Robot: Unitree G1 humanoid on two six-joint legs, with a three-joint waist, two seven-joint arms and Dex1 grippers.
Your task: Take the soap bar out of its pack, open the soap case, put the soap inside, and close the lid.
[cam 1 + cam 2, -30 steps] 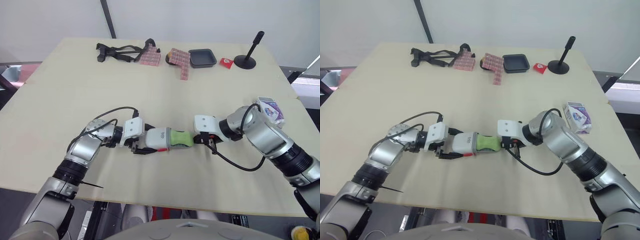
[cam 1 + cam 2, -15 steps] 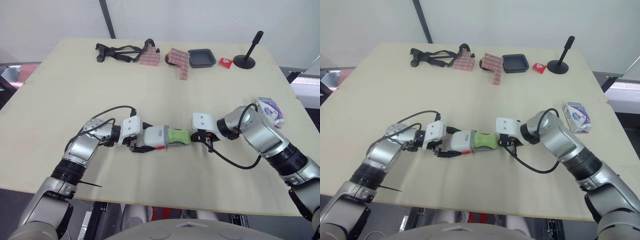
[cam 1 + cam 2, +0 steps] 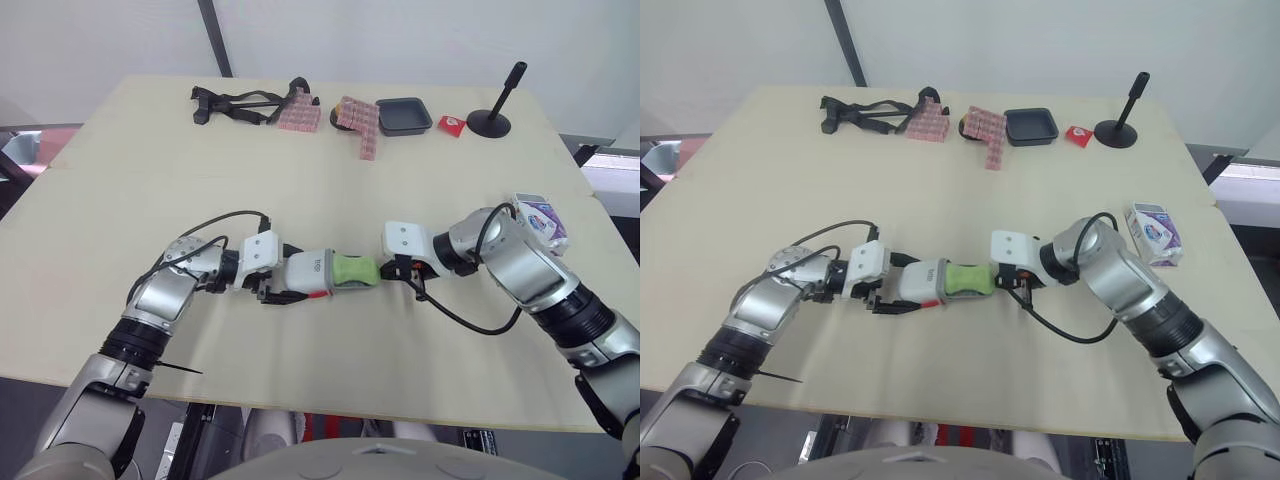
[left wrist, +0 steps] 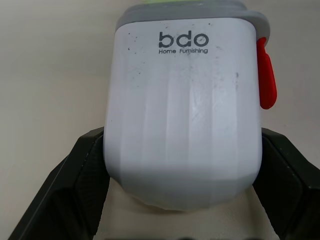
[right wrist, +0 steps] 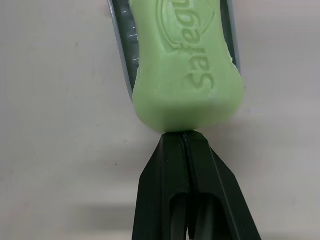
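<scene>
Soap partway into case, lid not yet shut.

Lower centre of frame: left gripper (image 3: 285, 278) pinches the white soap case (image 3: 312, 272) by its sides. The green soap (image 3: 354, 271) lies on the case's grey drawer (image 5: 120, 30), roughly half sticking out. Right gripper (image 5: 183, 140) has fingers pressed together, tips touching the soap's free end. The pack (image 3: 538, 216) sits well apart at the table's (image 3: 150, 150) right edge, so unpacking and opening look done; seating the soap and closing remain. Top of frame: black tray (image 3: 405, 115), stand (image 3: 493, 118).
</scene>
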